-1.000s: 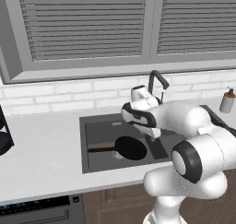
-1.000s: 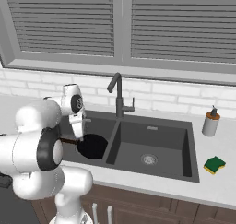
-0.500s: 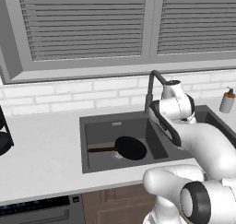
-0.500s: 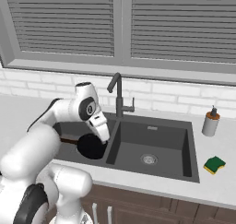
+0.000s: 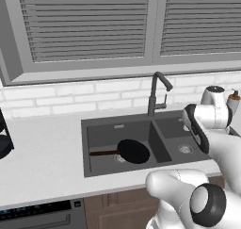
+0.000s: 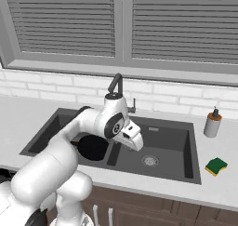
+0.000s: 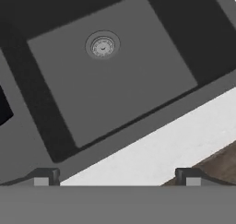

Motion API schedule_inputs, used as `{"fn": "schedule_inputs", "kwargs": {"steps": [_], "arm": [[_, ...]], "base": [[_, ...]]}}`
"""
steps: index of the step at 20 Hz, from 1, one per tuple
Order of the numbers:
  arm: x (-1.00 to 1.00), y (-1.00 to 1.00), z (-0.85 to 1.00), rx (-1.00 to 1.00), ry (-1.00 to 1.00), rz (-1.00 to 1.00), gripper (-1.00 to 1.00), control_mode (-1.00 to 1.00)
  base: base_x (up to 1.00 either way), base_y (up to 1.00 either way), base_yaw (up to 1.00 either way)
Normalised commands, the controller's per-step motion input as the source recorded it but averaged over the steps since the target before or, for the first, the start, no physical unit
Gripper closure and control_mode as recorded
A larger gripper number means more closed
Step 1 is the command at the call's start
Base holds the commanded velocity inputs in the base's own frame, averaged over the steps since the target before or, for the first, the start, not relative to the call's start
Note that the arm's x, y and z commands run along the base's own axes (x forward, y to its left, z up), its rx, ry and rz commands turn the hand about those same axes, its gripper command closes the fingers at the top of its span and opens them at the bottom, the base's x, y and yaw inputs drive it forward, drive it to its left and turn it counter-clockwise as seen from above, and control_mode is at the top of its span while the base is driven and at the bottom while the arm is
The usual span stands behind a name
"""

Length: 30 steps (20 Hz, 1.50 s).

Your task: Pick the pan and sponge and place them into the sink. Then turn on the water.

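The pan (image 5: 133, 151) lies in the left basin of the sink (image 5: 117, 127), its handle pointing left. The sponge (image 6: 216, 165) rests on the tabletop (image 6: 218, 192) to the right of the sink, near the soap bottle (image 6: 212, 123). The end effector (image 7: 115, 176) hangs over the right basin with fingers wide apart, holding nothing.

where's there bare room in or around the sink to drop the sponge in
The sink's right basin is bare around its drain, bordered by the centre divider and the front rim. The left basin is crowded: the pan lies there. The sponge sits on open counter right of the sink, below the soap dispenser. The gripper hangs open above the right basin.
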Motion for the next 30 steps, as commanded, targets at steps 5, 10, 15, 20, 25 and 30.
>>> {"fn": "schedule_inputs", "kwargs": {"steps": [5,10,15,20,25,30], "arm": [[0.18,-0.66,0.00,0.09,0.00,0.25,-1.00,-1.00],[0.28,-0.91,-0.05,0.13,0.00,0.21,-1.00,-1.00],[0.27,-0.98,-0.10,0.10,0.01,0.10,-1.00,-1.00],[0.27,-0.68,0.00,0.01,0.15,-0.02,-1.00,-1.00],[0.30,-0.54,0.03,0.00,0.23,-0.13,-1.00,-1.00],[0.12,-0.51,-0.16,0.02,0.12,-0.13,-1.00,-1.00]], "base": [[0.00,0.00,0.00],[0.00,0.00,0.00],[0.00,0.00,0.00],[0.00,0.00,0.00],[0.00,0.00,0.00],[0.00,0.00,0.00]]}}
